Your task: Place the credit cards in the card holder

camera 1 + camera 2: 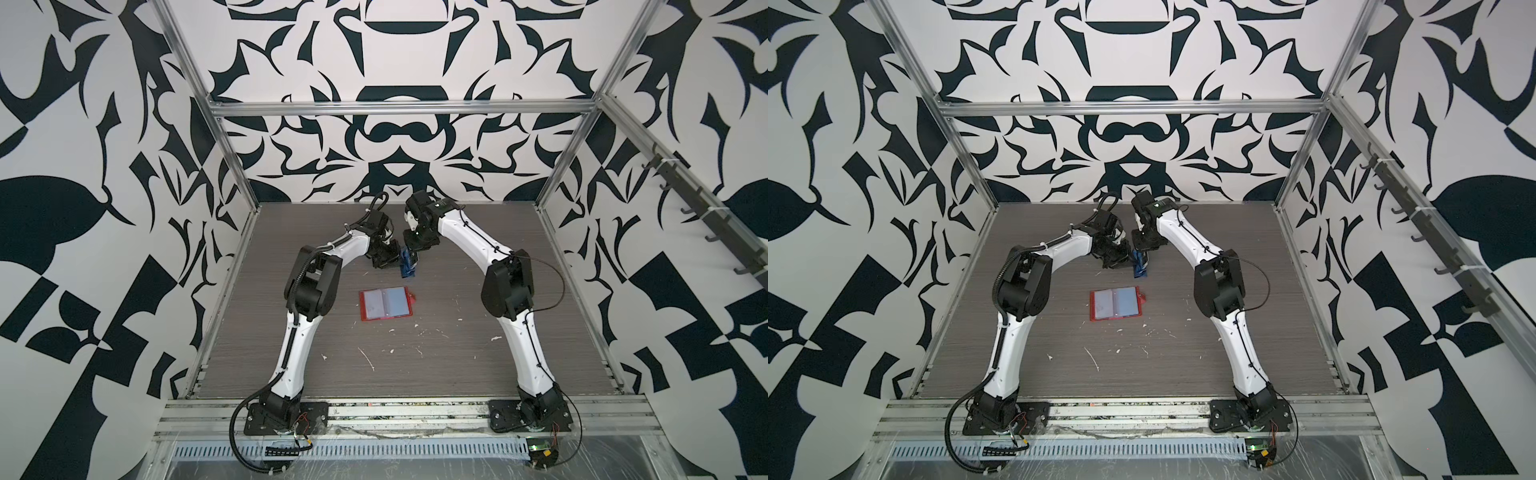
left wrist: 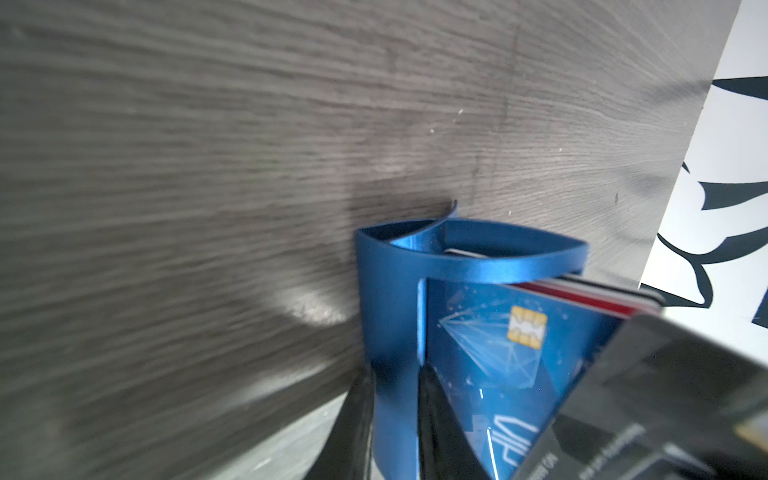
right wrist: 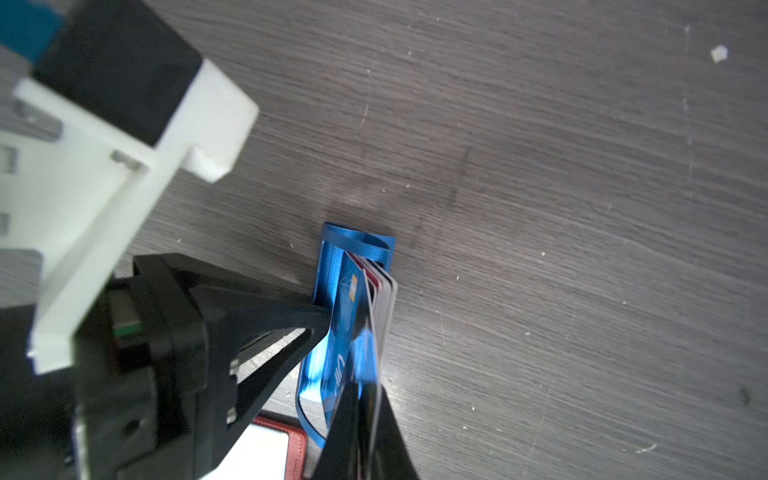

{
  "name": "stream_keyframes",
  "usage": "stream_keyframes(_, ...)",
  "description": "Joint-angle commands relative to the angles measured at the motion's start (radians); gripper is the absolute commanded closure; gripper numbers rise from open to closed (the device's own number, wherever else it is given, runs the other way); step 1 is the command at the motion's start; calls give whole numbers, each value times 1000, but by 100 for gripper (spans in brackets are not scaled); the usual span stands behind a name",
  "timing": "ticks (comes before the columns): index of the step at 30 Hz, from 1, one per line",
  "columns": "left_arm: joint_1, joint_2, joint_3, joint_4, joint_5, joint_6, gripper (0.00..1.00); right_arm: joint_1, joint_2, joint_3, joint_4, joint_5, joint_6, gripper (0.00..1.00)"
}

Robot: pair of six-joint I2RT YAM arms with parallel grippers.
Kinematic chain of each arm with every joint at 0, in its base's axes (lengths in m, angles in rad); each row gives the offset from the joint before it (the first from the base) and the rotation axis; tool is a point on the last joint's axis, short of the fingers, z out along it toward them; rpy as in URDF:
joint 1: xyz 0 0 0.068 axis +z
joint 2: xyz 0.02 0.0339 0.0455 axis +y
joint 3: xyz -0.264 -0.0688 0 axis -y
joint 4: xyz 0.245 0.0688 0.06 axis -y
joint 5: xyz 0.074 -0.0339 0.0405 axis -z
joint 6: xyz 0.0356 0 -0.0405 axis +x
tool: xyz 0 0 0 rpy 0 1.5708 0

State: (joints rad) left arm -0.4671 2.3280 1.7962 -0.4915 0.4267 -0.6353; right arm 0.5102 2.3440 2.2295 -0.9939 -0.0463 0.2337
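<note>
card holder [image 1: 386,303]: lies open, well short of both jaws, ready for loading
left gripper [image 2: 397,386]: pinches blue rack [image 2: 469,257] wall, probably steadying it
right gripper [image 3: 368,415]: clamped on dark card [image 2: 665,395], likely to slide it out
blue card [image 2: 490,345]: in rack, beside the jaws

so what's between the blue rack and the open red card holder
Nothing but bare table: in both top views a clear strip of wood separates the blue rack from the card holder.

Top views were evenly lit, edges bowed by the wide lens. Left wrist view smeared across the tabletop [image 2: 208,166], glare on the blue rack [image 2: 390,316]. Right wrist foreground was defocused.
</note>
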Motion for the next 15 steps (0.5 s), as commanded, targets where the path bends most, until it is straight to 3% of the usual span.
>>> stream_keyframes(1, -1, 44, -19, -77, -41, 11, 79, -5, -55, -3, -25, 29, -11, 96)
stream_keyframes(7, -2, 31, -19, -70, -20, 15, 77, -15, -123, -67, 26, -13, 1, 100)
stream_keyframes(15, -1, -57, -13, -42, 34, 48, 67, -49, -309, -306, 234, -151, 49, 100)
